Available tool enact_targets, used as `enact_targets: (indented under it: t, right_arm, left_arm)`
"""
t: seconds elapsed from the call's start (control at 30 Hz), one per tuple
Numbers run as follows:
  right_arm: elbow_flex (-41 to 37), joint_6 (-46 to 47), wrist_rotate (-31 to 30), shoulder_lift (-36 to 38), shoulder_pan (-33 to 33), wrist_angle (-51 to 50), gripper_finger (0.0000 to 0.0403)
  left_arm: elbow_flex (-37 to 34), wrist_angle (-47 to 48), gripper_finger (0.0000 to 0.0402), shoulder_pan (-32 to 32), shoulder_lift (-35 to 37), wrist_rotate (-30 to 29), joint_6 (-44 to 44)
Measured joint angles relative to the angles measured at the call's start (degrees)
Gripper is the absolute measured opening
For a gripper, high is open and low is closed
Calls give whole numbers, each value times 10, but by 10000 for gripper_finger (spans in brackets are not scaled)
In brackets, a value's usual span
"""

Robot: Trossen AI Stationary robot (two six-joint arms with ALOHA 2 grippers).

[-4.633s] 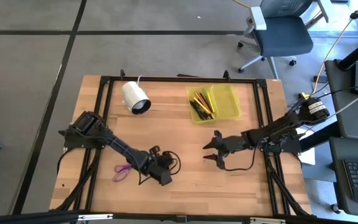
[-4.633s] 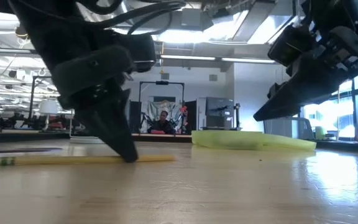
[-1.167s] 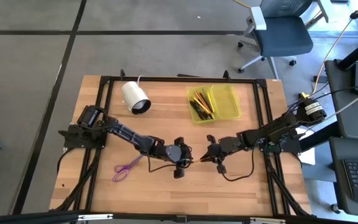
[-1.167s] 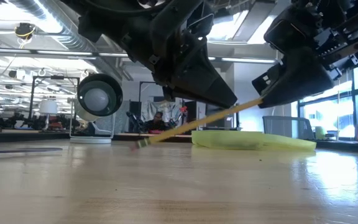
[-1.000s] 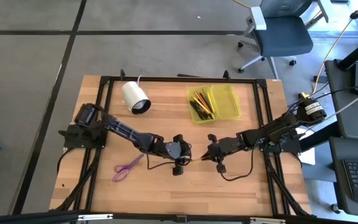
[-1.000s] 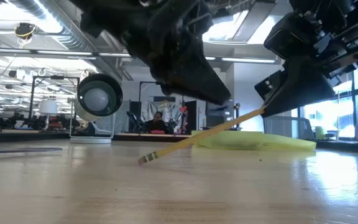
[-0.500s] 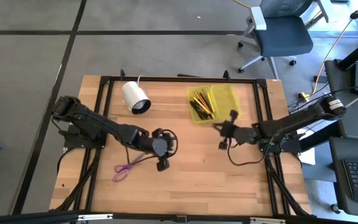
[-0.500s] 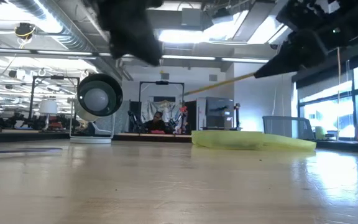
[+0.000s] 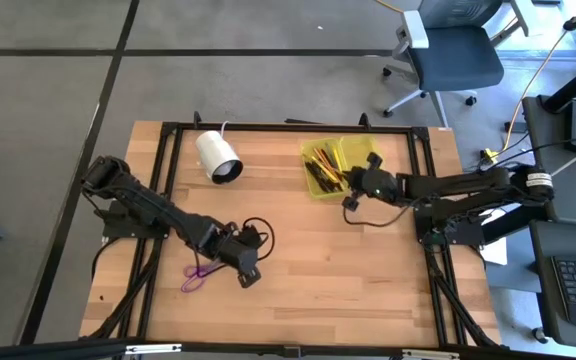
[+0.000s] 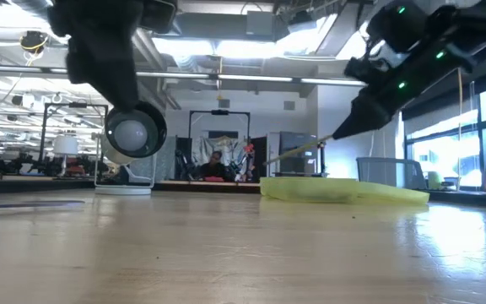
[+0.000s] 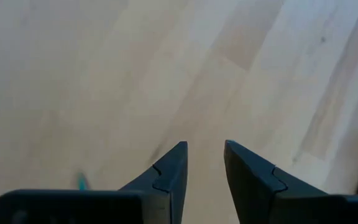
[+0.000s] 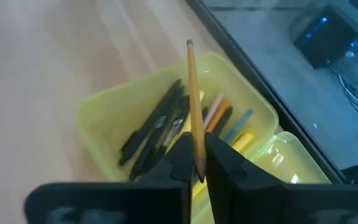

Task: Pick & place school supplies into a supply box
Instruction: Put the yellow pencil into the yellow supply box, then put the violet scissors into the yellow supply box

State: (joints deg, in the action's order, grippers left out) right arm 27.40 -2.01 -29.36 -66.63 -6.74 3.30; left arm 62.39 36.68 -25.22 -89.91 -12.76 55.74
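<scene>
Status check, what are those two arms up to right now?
Right pincer shut on a yellow pencil, held above the yellow-green box of pens. Left pincer open, empty, over bare wood near the purple scissors. Nothing in the way.

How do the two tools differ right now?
The right tool is shut on a yellow pencil; the left tool is open and holds nothing. The right tool hangs over the supply box; the left is beside the purple scissors. Both are dark and two-fingered.
</scene>
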Motion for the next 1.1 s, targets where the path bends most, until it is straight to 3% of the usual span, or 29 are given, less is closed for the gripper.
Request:
enact_targets:
  t: [0.2, 0.5, 0.83, 1.1]
  right_arm:
    - [0, 1, 12, -76, -55, 50, 34]
    - [0, 0, 15, -179, -70, 140, 40]
    - [0, -17, 21, -192, -70, 143, 88]
    - [0, -12, 2, -191, -70, 143, 110]
  left_arm:
    - [0, 26, 101, -30, 0, 30, 73]
    - [0, 114, 100, -65, 0, 42, 153]
    - [0, 199, 100, -96, 0, 65, 228]
    - [-26, 201, 107, -125, 0, 70, 314]
